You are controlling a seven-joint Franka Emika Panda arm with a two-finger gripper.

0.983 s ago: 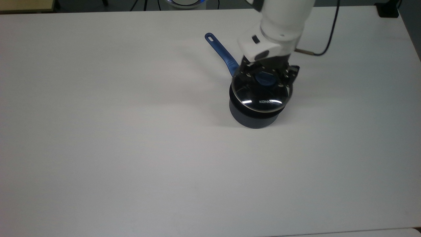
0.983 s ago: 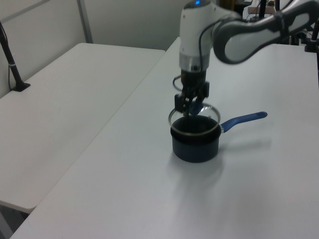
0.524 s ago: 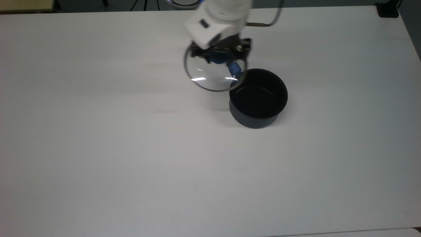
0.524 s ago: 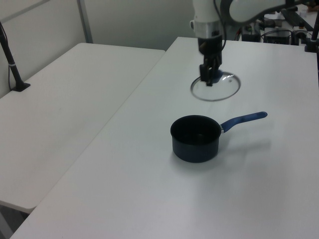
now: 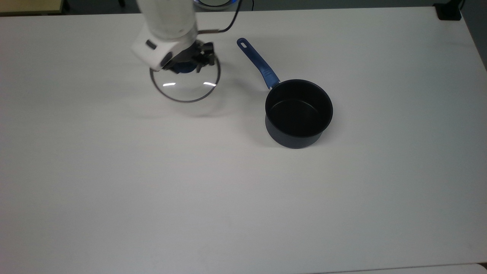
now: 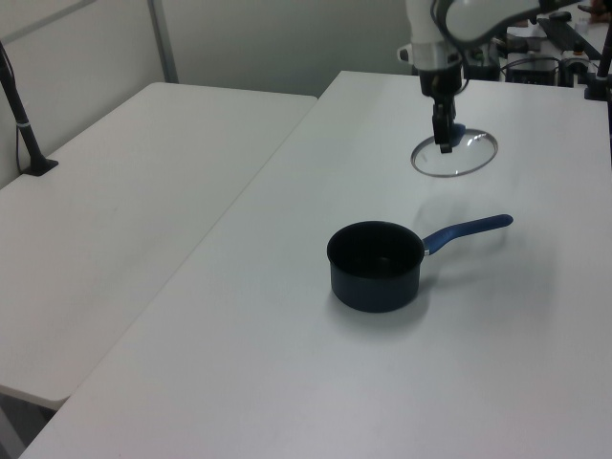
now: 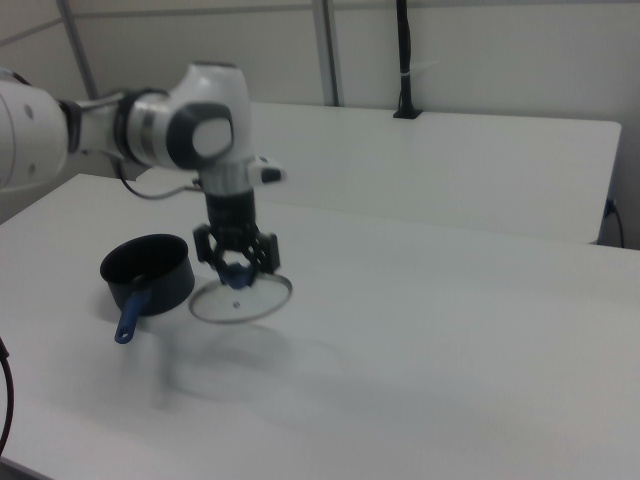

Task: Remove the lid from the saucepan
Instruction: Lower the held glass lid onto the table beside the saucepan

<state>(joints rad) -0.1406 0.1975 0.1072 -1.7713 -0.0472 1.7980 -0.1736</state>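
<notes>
The lid (image 5: 186, 89), a clear glass disc with a metal rim, hangs level a little above the white table, left of the saucepan in the top view. My gripper (image 5: 185, 67) is shut on its blue knob. The saucepan (image 5: 298, 110) stands open and empty, dark inside, with its blue handle (image 5: 258, 62) pointing to the upper left. In the left view the lid (image 6: 459, 158) and gripper (image 6: 446, 139) are beyond the saucepan (image 6: 376, 263). In the right view the lid (image 7: 245, 300) hangs under the gripper (image 7: 237, 272), to the right of the saucepan (image 7: 148, 272).
The white table (image 5: 152, 190) stretches wide in front of the saucepan. A dark cable (image 5: 224, 26) trails from the arm at the back. A black object (image 5: 449, 13) sits at the far right corner. A second table (image 6: 124, 210) with a black post (image 6: 21, 120) stands alongside.
The lid has come off the saucepan. My gripper carried it to the top view's left, past the handle, and the saucepan stayed in place.
</notes>
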